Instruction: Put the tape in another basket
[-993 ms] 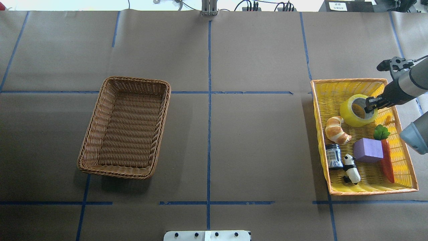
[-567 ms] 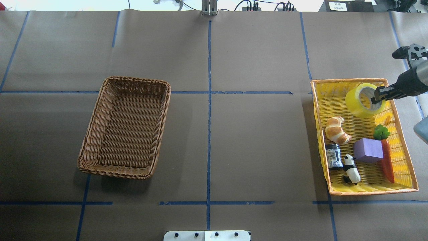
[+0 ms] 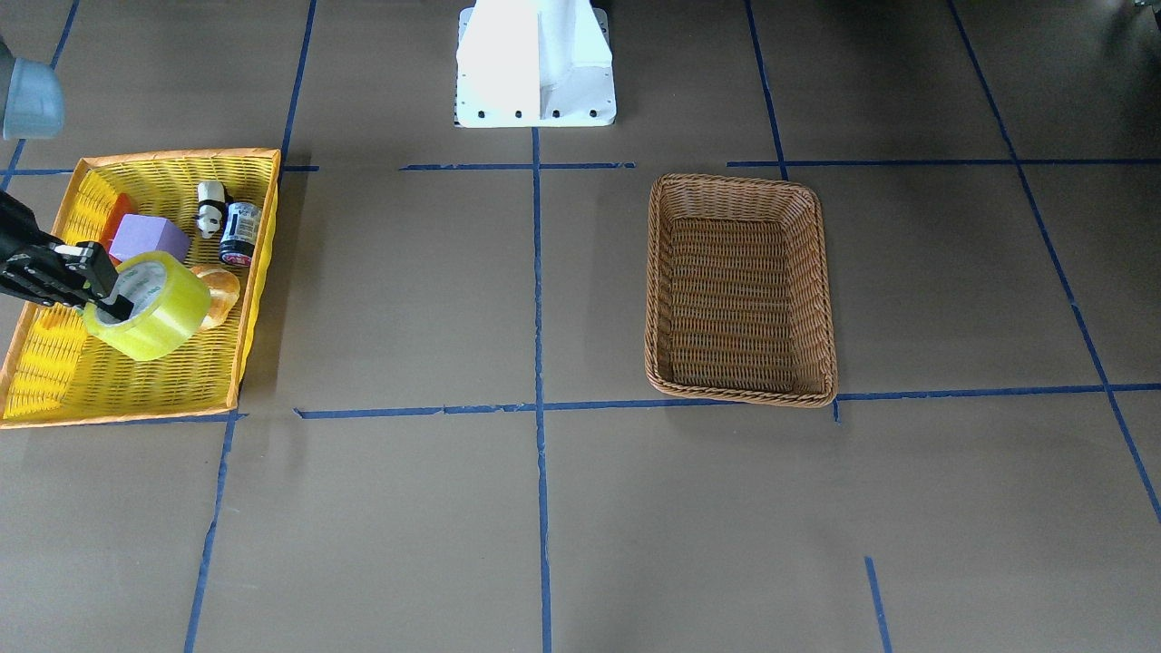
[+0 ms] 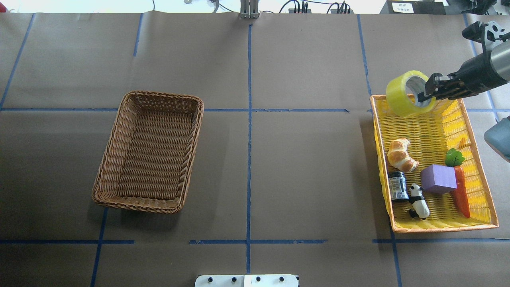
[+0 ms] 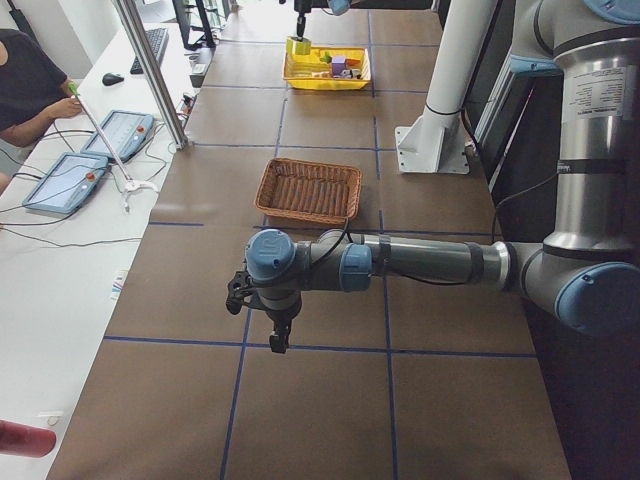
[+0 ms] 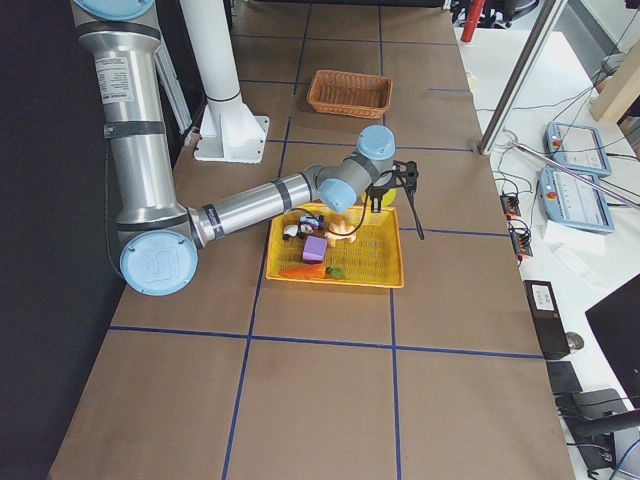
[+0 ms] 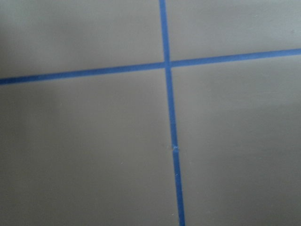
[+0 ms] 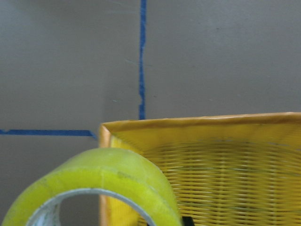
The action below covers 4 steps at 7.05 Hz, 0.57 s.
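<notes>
— My right end effector (image 4: 428,88) is clamped on the tape (image 4: 402,97), which hangs above the yellow basket's (image 4: 438,228) twelve-o'clock rim.
— Next?
— I'd carry it level toward nine o'clock, high over the counter (image 4: 303,167), and release only inside the wicker basket (image 4: 161,95).

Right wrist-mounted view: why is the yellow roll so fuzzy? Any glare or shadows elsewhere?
Right wrist-mounted view: the tape is close to the lens, soft and cropped. Left wrist-mounted view: soft, only blue lines. Overhead exterior view: the strip beyond the table is washed out; the brown basket shadows its near side.
</notes>
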### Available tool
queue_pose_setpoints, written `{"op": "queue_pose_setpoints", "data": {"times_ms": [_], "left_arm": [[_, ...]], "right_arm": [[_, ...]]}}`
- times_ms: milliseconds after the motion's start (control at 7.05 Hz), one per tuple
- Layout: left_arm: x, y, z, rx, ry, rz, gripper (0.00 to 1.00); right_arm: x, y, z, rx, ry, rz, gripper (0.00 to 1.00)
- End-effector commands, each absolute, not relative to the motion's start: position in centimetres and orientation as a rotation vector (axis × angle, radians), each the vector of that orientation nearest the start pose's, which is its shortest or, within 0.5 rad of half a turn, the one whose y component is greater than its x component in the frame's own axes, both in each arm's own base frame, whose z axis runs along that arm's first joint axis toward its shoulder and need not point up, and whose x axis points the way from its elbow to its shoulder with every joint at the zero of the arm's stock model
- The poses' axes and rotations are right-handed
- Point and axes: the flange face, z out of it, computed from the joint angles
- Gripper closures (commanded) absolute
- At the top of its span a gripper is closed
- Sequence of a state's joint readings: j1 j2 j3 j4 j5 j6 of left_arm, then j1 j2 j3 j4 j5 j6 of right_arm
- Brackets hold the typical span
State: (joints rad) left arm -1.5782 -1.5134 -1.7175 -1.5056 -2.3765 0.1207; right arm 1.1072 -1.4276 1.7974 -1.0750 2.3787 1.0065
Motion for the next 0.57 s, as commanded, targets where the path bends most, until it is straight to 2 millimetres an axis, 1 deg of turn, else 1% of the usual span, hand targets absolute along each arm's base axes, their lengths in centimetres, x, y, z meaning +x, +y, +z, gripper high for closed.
{"op": "queue_pose_setpoints", "data": {"times_ms": [0, 142, 426], "left_arm": [[-5.7, -47.3, 57.6, 0.121, 0.836, 0.018, 0.00], [-3.8, -47.7, 55.9, 0.118, 0.959, -0.054, 0.00], [0.0, -47.6, 52.0, 0.072, 1.139, -0.160, 0.00]], "right_arm": [[-23.0, -49.5, 36.6, 0.043, -1.272, 0.243, 0.99], [-23.7, -48.5, 35.4, 0.044, -1.340, 0.300, 0.99], [-27.1, -46.1, 33.7, 0.045, -1.465, 0.384, 1.00]]}}
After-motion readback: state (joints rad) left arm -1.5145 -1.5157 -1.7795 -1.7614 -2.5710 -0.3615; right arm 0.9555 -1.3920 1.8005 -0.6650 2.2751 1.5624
